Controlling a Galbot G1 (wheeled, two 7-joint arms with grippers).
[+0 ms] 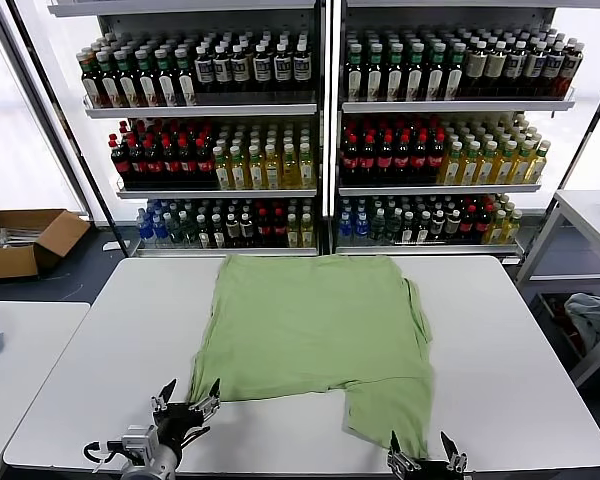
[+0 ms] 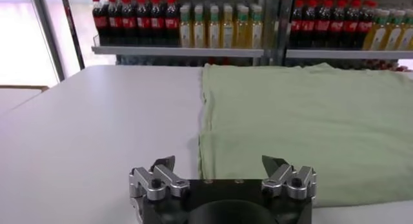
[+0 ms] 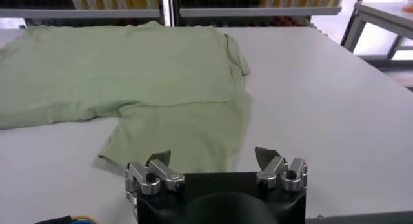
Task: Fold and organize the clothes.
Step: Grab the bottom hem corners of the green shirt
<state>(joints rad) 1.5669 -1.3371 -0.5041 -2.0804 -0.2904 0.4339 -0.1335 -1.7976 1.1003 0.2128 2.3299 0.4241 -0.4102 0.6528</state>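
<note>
Both pincers, left gripper [image 1: 187, 395] at seven o'clock and right gripper [image 1: 421, 459] at five, stand spread and empty, probably poised to fold the shirt [image 1: 315, 330] lying mid-table [image 1: 90, 370].

green shirt [image 1: 315, 335] flat on white table [image 1: 510, 380] — bottle shelves [image 1: 325, 130] behind

Setting: mock retail shop or test lab. Across the top of the frame, shelving [image 1: 325, 110] packed with rows of bottled drinks [image 1: 390, 150] (sorted by colour). White desk [image 1: 100, 340] in front; open cardboard box [image 1: 25, 240] on floor, left.
</note>
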